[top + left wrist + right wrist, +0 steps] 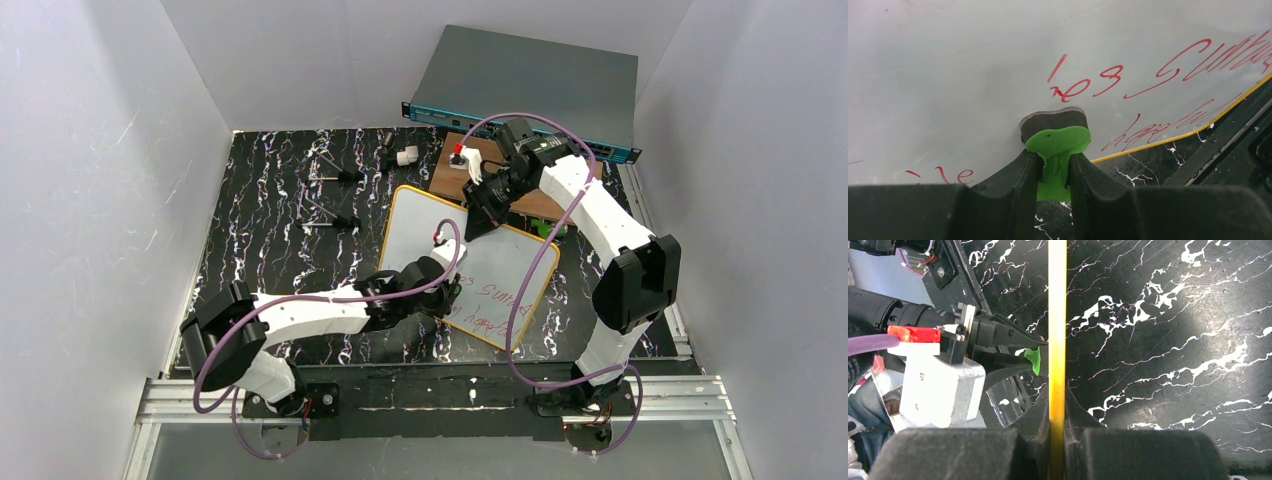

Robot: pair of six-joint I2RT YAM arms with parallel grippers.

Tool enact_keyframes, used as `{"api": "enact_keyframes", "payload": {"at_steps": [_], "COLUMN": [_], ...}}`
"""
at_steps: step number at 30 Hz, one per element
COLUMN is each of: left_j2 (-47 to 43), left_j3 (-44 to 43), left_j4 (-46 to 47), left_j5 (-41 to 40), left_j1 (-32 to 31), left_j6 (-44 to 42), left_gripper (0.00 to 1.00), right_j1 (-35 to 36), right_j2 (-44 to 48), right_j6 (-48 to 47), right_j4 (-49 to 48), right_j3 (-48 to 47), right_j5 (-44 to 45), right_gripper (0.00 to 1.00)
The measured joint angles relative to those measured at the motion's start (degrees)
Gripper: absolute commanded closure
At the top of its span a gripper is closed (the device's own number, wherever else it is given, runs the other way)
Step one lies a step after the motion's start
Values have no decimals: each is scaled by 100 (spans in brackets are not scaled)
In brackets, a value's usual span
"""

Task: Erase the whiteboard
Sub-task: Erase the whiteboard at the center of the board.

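Observation:
The whiteboard (430, 220) has an orange-yellow frame and is held up at a tilt over the black marbled table, with red handwriting (488, 302) on its near part. My left gripper (447, 296) is shut on the green handle of an eraser (1058, 140). The eraser's dark felt pad (1052, 119) presses on the whiteboard (973, 75) just below the red words (1083, 85). My right gripper (480, 213) is shut on the board's far edge. In the right wrist view that yellow frame (1057, 315) runs edge-on between the right gripper's (1057, 405) fingers, with the green eraser (1034, 360) to its left.
A brown wooden board (478, 160) lies behind the whiteboard. A grey flat device (530, 85) stands at the back. Two thin tools (335, 175) (330, 223) and a white piece (405, 157) lie at the far left. White walls enclose the table.

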State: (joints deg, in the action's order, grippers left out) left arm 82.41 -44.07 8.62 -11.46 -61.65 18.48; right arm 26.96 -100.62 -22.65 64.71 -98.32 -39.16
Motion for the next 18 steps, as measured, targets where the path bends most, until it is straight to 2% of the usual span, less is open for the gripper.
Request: {"api": "enact_keyframes", "payload": {"at_steps": [13,18], "left_j2": [494,503], "left_j3": [-1246,-1644], "left_j4": [-1523,-1735], "left_j5": [-636,-918], "left_j1": [-125,-122], "left_j6": [33,-114], "left_gripper": [100,100], "right_j1": [-87,-87], "right_j2": [2,2], "right_j6": [0,0], "right_j4": [-17,-17], "right_j3": [-2,-2], "right_j5": [17,17], "right_gripper": [99,99]}}
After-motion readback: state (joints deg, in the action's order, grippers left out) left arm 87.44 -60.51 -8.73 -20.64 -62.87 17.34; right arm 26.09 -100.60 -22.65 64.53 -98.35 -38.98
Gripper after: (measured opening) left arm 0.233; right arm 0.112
